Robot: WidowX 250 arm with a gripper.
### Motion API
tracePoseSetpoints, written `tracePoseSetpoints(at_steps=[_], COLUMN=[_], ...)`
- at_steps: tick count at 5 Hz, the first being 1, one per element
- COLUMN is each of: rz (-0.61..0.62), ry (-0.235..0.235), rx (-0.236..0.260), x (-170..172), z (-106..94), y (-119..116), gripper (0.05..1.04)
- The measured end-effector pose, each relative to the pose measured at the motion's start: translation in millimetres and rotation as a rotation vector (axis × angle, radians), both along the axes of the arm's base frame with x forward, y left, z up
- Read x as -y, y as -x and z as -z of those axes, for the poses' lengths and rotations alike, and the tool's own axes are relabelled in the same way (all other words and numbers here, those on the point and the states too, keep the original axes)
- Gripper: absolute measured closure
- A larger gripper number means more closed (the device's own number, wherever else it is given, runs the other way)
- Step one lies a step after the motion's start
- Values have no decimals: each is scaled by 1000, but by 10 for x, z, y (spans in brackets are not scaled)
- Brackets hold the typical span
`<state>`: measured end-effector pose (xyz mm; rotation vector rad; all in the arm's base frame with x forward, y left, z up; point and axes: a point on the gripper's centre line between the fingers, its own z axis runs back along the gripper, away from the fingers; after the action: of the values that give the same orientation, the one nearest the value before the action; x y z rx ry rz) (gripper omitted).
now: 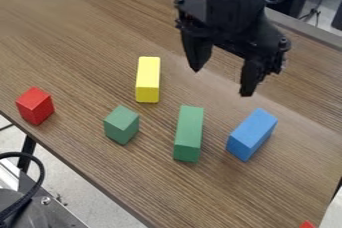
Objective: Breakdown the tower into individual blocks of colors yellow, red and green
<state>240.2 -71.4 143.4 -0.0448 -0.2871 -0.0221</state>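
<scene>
At the near right edge of the desk (133, 172), a cut-off bit of red (306, 225) may be another block. Farther back, a long green block (188, 132) lies between a blue block (251, 133) on its right and a shorter green block (121, 124) on its left, all apart. The red block (35, 105) sits well apart at the view's left. Beyond the green pair lies the yellow block (147, 79). The black gripper (222, 82) hangs above the desk's right half, fingers wide apart, tips pointing down.
</scene>
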Motion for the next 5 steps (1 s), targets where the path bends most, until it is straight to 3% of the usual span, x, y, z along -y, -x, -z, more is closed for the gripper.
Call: tracePoseSetpoints(at_steps=[1,3,4,5], rz=[-68,-67,-101,-152], ry=[-44,-48,35,85], rx=[27,30,37,-50], x=[34,52,122,66], z=[92,96,-299,-743], y=[-89,-90,-459,-810], gripper=[83,83,83,84])
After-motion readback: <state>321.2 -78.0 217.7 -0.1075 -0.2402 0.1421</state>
